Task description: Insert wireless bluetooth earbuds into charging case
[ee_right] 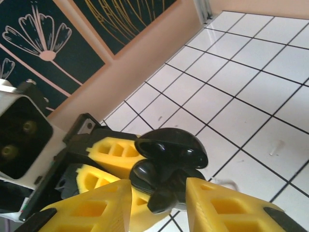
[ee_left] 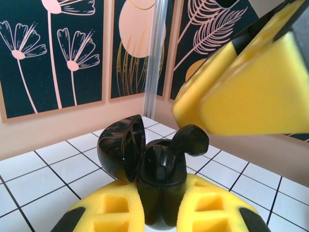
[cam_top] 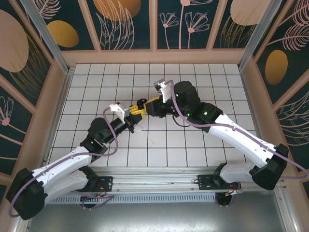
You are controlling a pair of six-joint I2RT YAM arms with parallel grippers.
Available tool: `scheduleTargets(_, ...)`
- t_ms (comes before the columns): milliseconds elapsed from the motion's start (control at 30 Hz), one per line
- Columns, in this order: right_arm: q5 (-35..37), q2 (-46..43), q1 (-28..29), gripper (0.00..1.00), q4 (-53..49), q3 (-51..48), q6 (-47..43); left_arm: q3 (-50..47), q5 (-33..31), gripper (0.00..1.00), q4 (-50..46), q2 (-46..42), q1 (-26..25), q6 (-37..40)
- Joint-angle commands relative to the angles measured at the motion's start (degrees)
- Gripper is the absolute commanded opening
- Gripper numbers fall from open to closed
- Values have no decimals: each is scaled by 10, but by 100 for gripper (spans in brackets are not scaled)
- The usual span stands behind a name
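Your left gripper [ee_left: 161,217] clamps the open case [ee_left: 123,147]; whether your right gripper [ee_right: 159,189] pinches is unclear, so the crooked earbud [ee_left: 190,140] could tip out.

Dark floral wall panels [cam_top: 128,21] and metal posts [cam_top: 45,34] ring a white tiled floor [cam_top: 96,82]

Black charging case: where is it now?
Left wrist view, bottom centre: the black charging case is clamped in the left gripper, lid open leftward, above the tiled table, with the right gripper close by at upper right.
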Motion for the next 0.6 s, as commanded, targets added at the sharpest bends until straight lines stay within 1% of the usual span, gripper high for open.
scheduleTargets(0,22,0,4,31,-27,22,-20,19,10,0,4,3,2,8)
scheduleTargets(333,5,5,4,16,-49,33,-41,28,19,0,3,16,2,10)
scheduleTargets(400,1,7,4,14,-54,35,-48,30,20,0,3,17,2,10)
scheduleTargets(567,-3,12,4,13,-65,41,-63,30,21,0,0,14,2,11)
